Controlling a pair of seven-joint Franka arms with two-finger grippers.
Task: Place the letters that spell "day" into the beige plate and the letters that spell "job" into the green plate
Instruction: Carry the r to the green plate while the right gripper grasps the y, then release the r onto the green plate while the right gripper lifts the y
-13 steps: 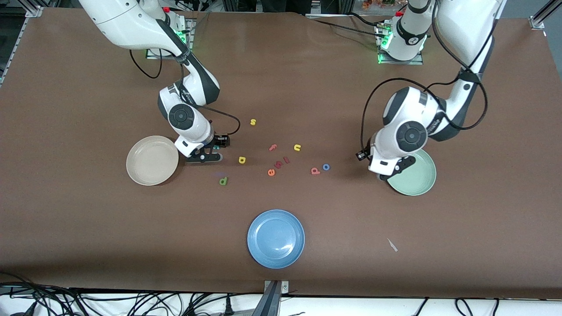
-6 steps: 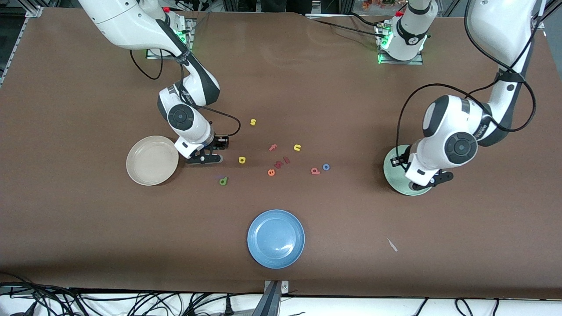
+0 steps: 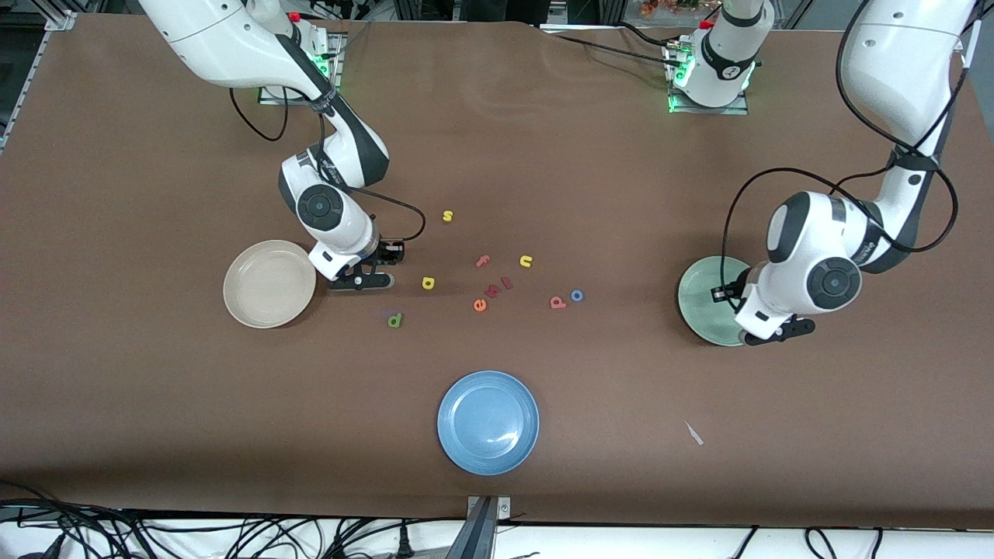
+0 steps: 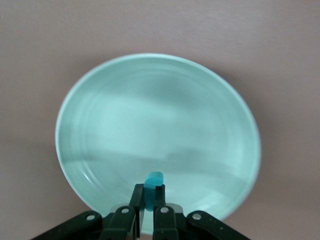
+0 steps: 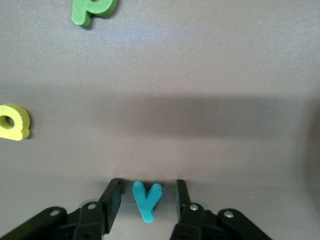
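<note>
White arms (black joints), black cables

The beige plate sits at centre-left of the frame, with the right gripper down on the table just beside it. Scattered mid-frame are a yellow a, a green d, a reddish b and a blue o. The left gripper hangs over the green plate at centre-right, possibly over its lower rim.

Brown table with three plates and scattered letters.
</note>
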